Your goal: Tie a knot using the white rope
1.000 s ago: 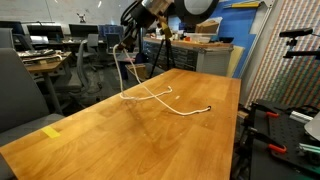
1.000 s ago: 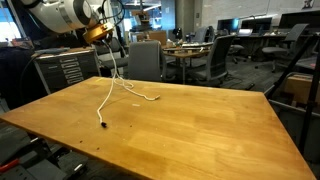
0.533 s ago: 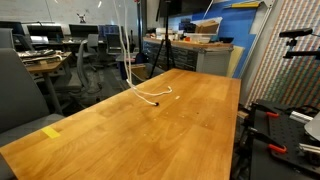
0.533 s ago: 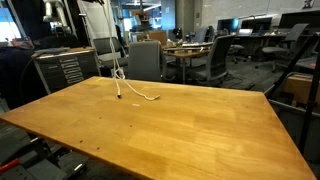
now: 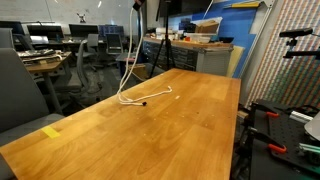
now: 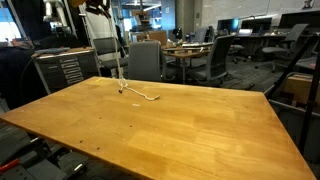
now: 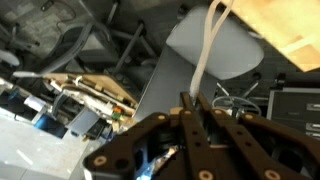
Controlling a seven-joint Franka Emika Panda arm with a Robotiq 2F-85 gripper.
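the wooden worktop [image 5: 150, 140] fills most of both exterior views [image 6: 180, 130], and in the wrist view you see only a corner of it at the upper right [image 7: 295, 30]. a grey chair [image 6: 147, 60] stands just past its far edge, and the wrist view shows a grey chair back [image 7: 215, 50] behind the rope.

your gripper [image 7: 190, 103] is high above the worktop, at the very top edge of both exterior views. its fingers are clenched on the white rope [image 7: 205, 50], which runs straight out from between the fingertips in the wrist view.

in both exterior views the white rope hangs down from the gripper in a long, slightly bowed line [image 5: 128, 82] and reaches the worktop near its far edge. the lower part lies on the wood: it bends into a small curve where it lands, and one strand trails away across the surface [image 6: 145, 95]. the black tip [image 5: 144, 103] rests on the worktop just beside that curve.

a small yellow strip [image 5: 52, 130] lies flat near the worktop's near corner, well apart from the rope.
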